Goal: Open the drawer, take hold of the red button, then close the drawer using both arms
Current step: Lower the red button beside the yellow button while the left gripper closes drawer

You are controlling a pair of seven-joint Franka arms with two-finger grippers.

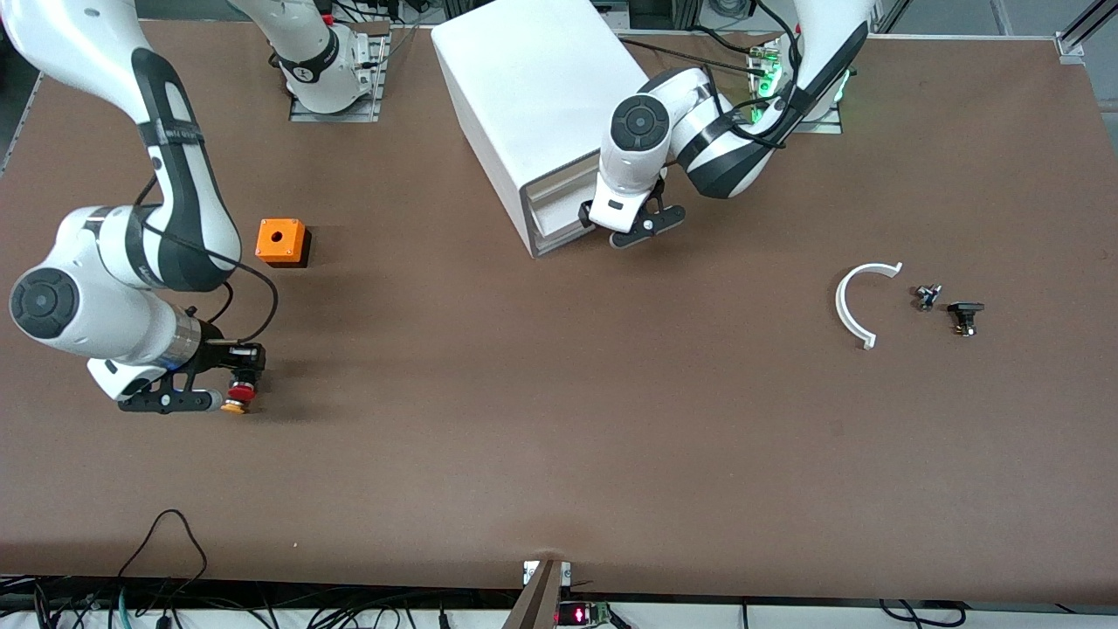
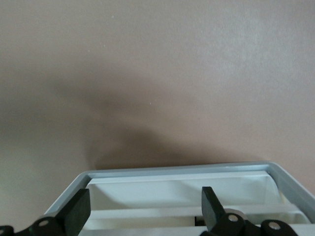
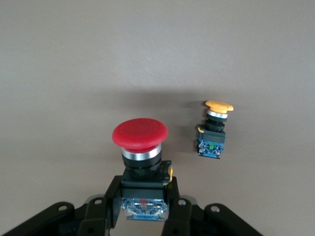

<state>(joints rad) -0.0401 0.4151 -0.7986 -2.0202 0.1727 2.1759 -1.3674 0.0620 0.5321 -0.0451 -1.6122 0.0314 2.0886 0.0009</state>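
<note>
Right gripper (image 1: pixel 229 397) is clamped on the red button (image 3: pixel 140 133), fingers pinching its black body, red cap pointing away from the wrist. It hangs over the tabletop (image 1: pixel 559 419) at the right arm's end, nearer the front camera than the orange cube (image 1: pixel 281 241). An orange-capped button (image 3: pixel 216 123) lies on the tabletop just beside the held one, apart from it.

Left gripper (image 1: pixel 645 229) is at the front of the white cabinet (image 1: pixel 533 96), fingers (image 2: pixel 78 212) spread wide. The left wrist view shows them within the outline of the cabinet's grey front frame, with a white drawer (image 2: pixel 182 189) between them. Can't tell if either finger touches the drawer. Drawer fronts look flush with the cabinet face in the front view; which level the gripper is at is unclear.

Toward the left arm's end of the tabletop: a white curved piece (image 1: pixel 858 301), with two small dark parts (image 1: pixel 928 297) (image 1: pixel 965 316) beside it, all apart from each other.
</note>
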